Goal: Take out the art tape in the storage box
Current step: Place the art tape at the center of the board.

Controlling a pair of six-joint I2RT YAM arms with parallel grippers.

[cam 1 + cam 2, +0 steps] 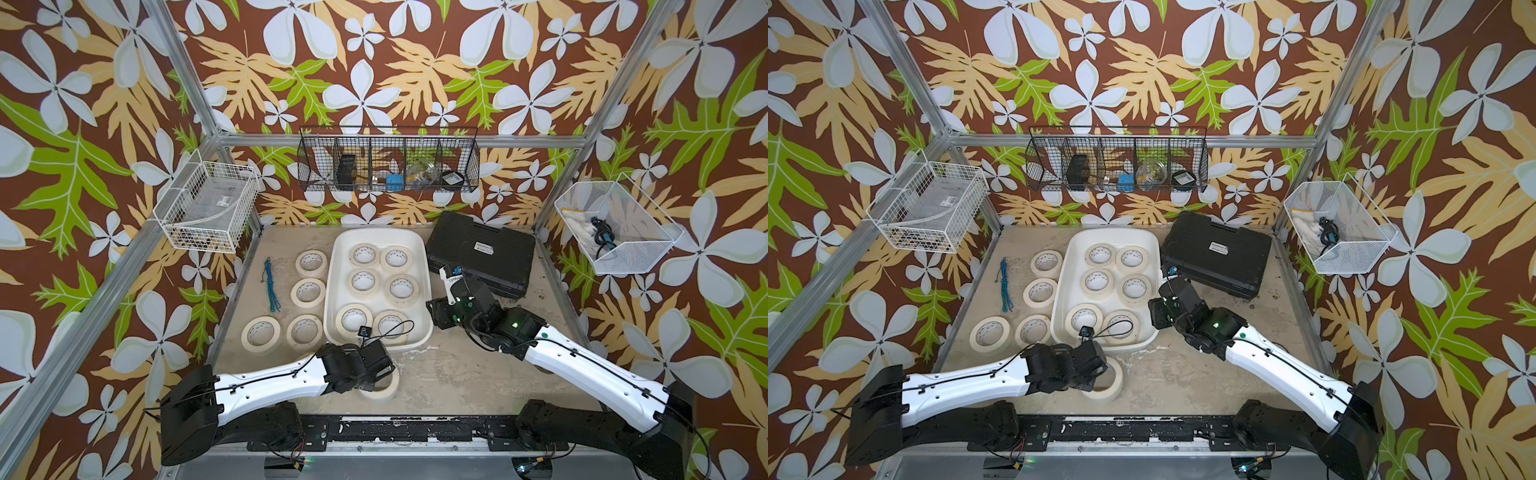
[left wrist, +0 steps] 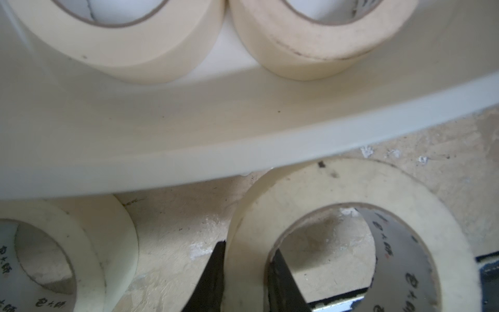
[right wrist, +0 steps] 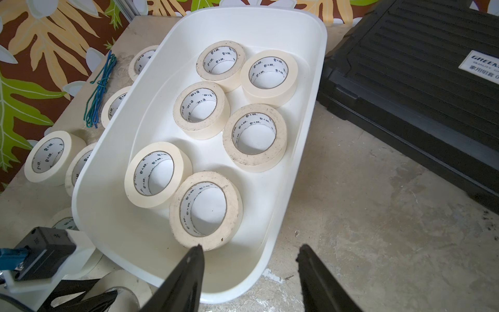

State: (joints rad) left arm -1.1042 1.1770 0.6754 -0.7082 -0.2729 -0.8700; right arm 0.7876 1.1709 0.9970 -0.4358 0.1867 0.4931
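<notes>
The storage box (image 1: 332,286) is a white tub at the middle of the table, and several cream art tape rolls (image 1: 363,281) lie flat in it. Several more rolls (image 1: 308,292) lie on the table to its left. My left gripper (image 1: 376,374) is down in front of the box's near rim (image 2: 243,129). It is shut on the wall of one tape roll (image 2: 351,186), with one finger inside the ring and one outside. My right gripper (image 3: 251,247) hangs open over the box's near right corner (image 3: 259,272), with nothing between its fingers.
A black ribbed case (image 1: 482,253) lies right of the box, close behind my right arm. A blue-green cord (image 1: 270,286) lies near the table's left edge. Wire baskets hang on the left wall (image 1: 205,208), back wall (image 1: 388,160) and right wall (image 1: 615,228).
</notes>
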